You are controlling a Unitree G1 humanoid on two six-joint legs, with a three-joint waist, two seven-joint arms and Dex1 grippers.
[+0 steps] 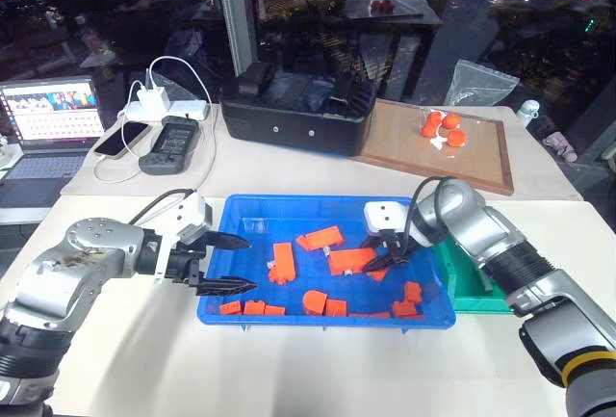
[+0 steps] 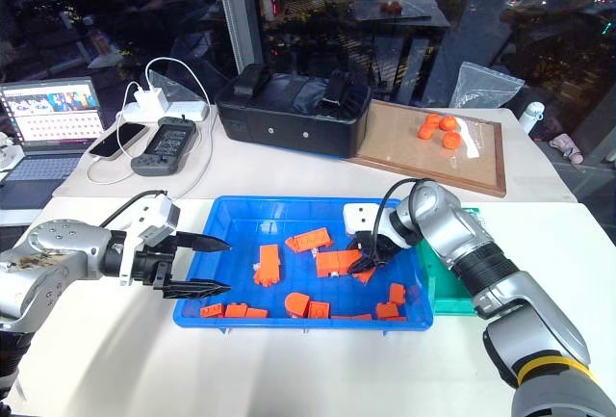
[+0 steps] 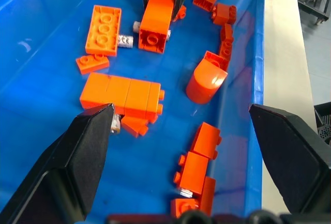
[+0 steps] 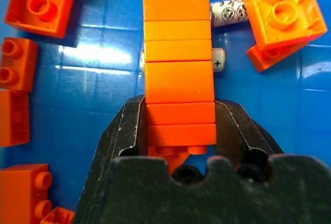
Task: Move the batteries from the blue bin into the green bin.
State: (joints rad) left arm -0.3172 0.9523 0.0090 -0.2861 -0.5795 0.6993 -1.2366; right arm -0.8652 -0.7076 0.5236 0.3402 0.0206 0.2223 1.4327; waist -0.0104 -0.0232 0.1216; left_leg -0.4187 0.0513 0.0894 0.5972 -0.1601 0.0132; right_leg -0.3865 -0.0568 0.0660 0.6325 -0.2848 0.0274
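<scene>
The blue bin (image 1: 260,220) lies in the middle of the white table, strewn with several orange blocks (image 1: 283,263). Two batteries show in the right wrist view: a white one (image 4: 227,12) beside a block, and one (image 4: 217,58) lying mostly under a long orange block (image 4: 178,53). My right gripper (image 1: 385,261) reaches down into the bin's right half, its fingers (image 4: 126,125) closed against both sides of that long block. My left gripper (image 1: 250,263) hangs open over the bin's left edge, holding nothing. The green bin (image 1: 472,287) sits against the blue bin's right side, mostly hidden by my right arm.
A black case (image 1: 298,114) stands behind the blue bin. A wooden-framed board (image 1: 481,162) with orange pieces lies at the back right. At the back left are a laptop (image 1: 48,118), a phone (image 1: 120,140), a handheld device (image 1: 169,144) and a charger with cables (image 1: 154,101).
</scene>
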